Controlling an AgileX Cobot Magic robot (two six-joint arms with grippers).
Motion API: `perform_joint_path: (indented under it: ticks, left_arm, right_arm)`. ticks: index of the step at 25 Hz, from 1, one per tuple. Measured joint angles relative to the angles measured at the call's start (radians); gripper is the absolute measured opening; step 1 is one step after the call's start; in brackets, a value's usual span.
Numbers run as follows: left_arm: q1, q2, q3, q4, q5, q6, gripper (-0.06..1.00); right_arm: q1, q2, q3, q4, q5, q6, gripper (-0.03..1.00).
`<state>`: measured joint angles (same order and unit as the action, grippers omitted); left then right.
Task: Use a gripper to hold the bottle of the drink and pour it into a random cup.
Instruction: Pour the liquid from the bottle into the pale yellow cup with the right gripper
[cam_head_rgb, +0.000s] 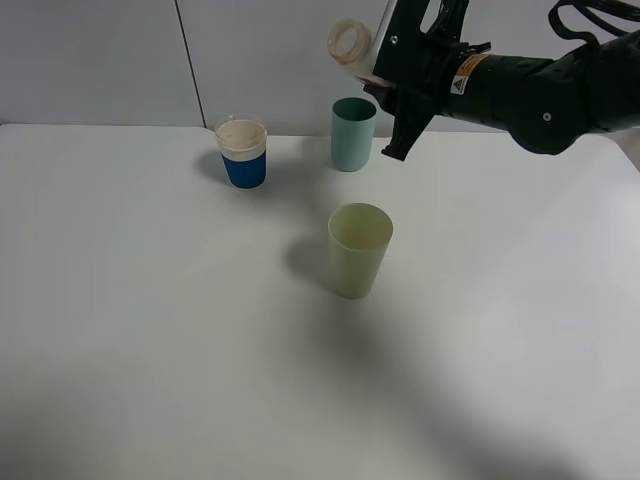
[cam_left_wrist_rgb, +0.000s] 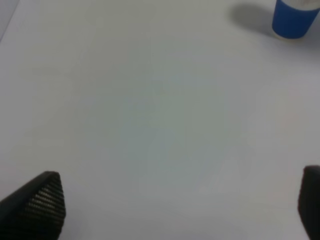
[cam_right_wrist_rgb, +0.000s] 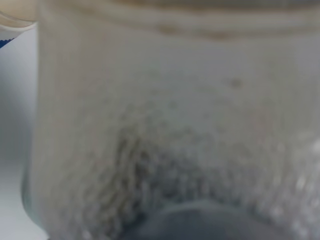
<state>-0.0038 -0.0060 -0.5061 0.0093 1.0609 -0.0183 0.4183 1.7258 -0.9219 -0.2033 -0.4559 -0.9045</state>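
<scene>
My right gripper (cam_head_rgb: 392, 100) is shut on the bottle of the drink (cam_head_rgb: 350, 44) and holds it high at the back of the table. The bottle is tilted, with its open neck pointing left, above and beside the teal-blue tumbler (cam_head_rgb: 352, 133). Its body is mostly hidden by the gripper. In the right wrist view the clear bottle (cam_right_wrist_rgb: 175, 125) fills the frame, blurred. The pale yellowish-green cup (cam_head_rgb: 360, 250) stands upright mid-table, in front of and below the bottle. My left gripper (cam_left_wrist_rgb: 175, 210) is open over bare table and is out of the high view.
A short blue cup with a white rim (cam_head_rgb: 242, 152) stands at the back left of the cups; it also shows in the left wrist view (cam_left_wrist_rgb: 292, 17). The white table (cam_head_rgb: 150, 330) stretches to the front and left. A grey wall stands behind.
</scene>
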Motion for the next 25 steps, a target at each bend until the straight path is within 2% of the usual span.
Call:
perform_joint_path:
  ticks: [9, 13, 20, 25]
  left_arm:
    - [0.0, 0.0, 0.0, 0.0, 0.0, 0.0, 0.93]
    - [0.0, 0.0, 0.0, 0.0, 0.0, 0.0, 0.93]
    - [0.0, 0.0, 0.0, 0.0, 0.0, 0.0, 0.93]
    - [0.0, 0.0, 0.0, 0.0, 0.0, 0.0, 0.93]
  right_arm:
    - [0.0, 0.0, 0.0, -0.103, -0.019, -0.013, 0.36]
    - [0.0, 0.0, 0.0, -0.213, -0.02, 0.03, 0.36]
    - [-0.032, 0.0, 0.0, -0.447, -0.021, 0.183, 0.36]
    - [-0.069, 0.0, 0.0, -0.571, -0.021, 0.222, 0.36]
